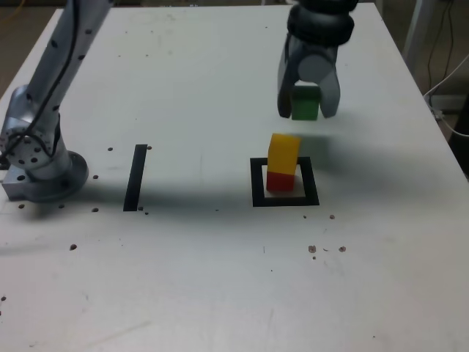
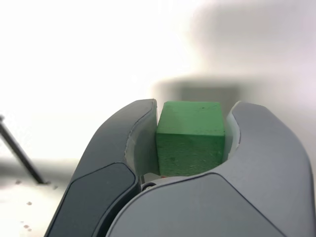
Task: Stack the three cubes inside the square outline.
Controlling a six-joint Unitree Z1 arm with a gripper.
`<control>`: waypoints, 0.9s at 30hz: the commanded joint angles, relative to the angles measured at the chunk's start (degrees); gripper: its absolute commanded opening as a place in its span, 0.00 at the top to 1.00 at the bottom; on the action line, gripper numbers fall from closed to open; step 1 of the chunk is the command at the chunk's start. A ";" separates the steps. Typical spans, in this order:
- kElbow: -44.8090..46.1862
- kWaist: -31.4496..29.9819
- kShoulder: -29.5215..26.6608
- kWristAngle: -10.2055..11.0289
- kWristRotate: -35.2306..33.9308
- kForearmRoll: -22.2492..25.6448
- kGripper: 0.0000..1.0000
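Cubes (image 1: 284, 153) inside the square outline (image 1: 313, 181).

Green cube (image 1: 305, 103) raised in fingers (image 2: 143, 143), yellow (image 1: 283, 153) atop red (image 1: 280, 182) inside square outline (image 1: 258, 198)

From my ext. view: straight black tape strip (image 1: 135, 177) on the white table (image 1: 205, 279), L of centre, running near-vert. Dark specks dotted about the tabletop. Thin pale cable (image 1: 445, 126) at far R, beyond the table edge.
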 commanded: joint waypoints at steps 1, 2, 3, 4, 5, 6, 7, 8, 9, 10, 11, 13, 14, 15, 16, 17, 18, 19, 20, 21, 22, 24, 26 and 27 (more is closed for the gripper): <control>0.08 -0.48 -2.08 -0.09 -0.15 1.46 0.79; 0.25 -0.71 -2.99 -0.30 -0.21 2.24 0.79; 0.47 -0.96 -3.87 -0.57 -0.28 3.00 0.79; 0.74 -1.25 -4.72 -0.90 -0.37 3.75 0.79; 1.06 -1.57 -5.52 -1.26 -0.49 4.43 0.79; 1.42 -1.91 -6.27 -1.64 -0.65 5.02 0.79; 1.80 -2.30 -6.97 -2.00 -0.86 5.50 0.79; 2.17 -2.71 -7.61 -2.32 -1.14 5.89 0.79; 2.52 -3.15 -8.18 -2.64 -1.48 6.16 0.79; 2.86 -3.61 -8.66 -2.95 -1.89 6.35 0.79; 3.17 -4.07 -9.06 -3.26 -2.34 6.46 0.79; 3.71 -5.02 -9.63 -3.85 -3.36 6.54 0.79; 4.03 -5.70 -9.85 -4.21 -4.08 6.49 0.79; 4.25 -6.22 -9.95 -4.46 -4.62 6.41 0.79; 4.43 -6.75 -10.02 -4.68 -5.16 6.34 0.79; 4.61 -7.27 -10.05 -4.87 -5.65 6.26 0.78; 4.76 -7.77 -10.07 -5.03 -6.11 6.18 0.78; 4.89 -8.24 -10.07 -5.19 -6.52 6.12 0.78; 4.99 -8.66 -10.07 -5.34 -6.86 6.07 0.78; 5.08 -9.02 -10.04 -5.48 -7.14 6.04 0.78; 5.15 -9.34 -9.99 -5.62 -7.35 6.02 0.78; 5.26 -9.92 -9.84 -5.85 -7.71 5.96 0.78; 5.40 -10.36 -9.61 -6.04 -7.95 5.82 0.78; 5.49 -10.52 -9.48 -6.14 -8.05 5.72 0.78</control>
